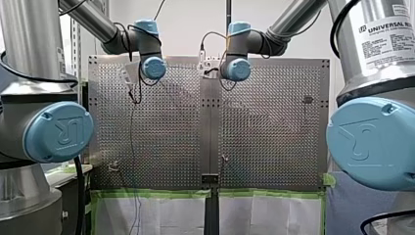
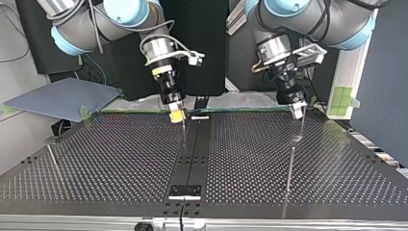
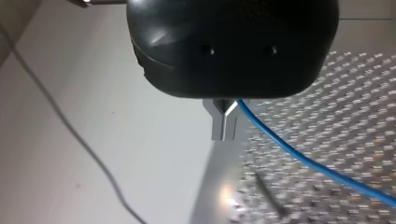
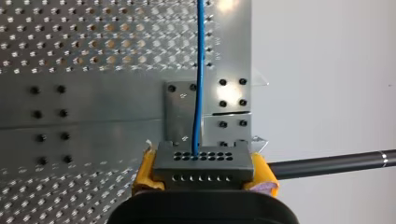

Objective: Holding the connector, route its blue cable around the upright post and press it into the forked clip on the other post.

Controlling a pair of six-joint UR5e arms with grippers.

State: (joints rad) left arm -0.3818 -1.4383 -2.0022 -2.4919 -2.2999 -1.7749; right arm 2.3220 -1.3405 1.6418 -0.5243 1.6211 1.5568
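connector (image 4: 201, 164) is clamped between my right gripper (image 4: 204, 176) yellow pads (image 4: 145, 171), over the perforated table (image 4: 70, 46). blue cable (image 4: 200, 70) runs straight ahead from it. my left gripper (image 3: 224, 125) looks pinched together on the cable. cable reads thin, light and floppy, so it likely needs tension to track. grip the rigid connector body, not the wire.

The grey connector (image 4: 201, 163), its face rowed with holes, sits pinched between my right claw's (image 4: 201, 176) yellow pads. Its blue cable (image 4: 200, 70) runs straight ahead, and slants away beside my left claw (image 3: 225, 137).
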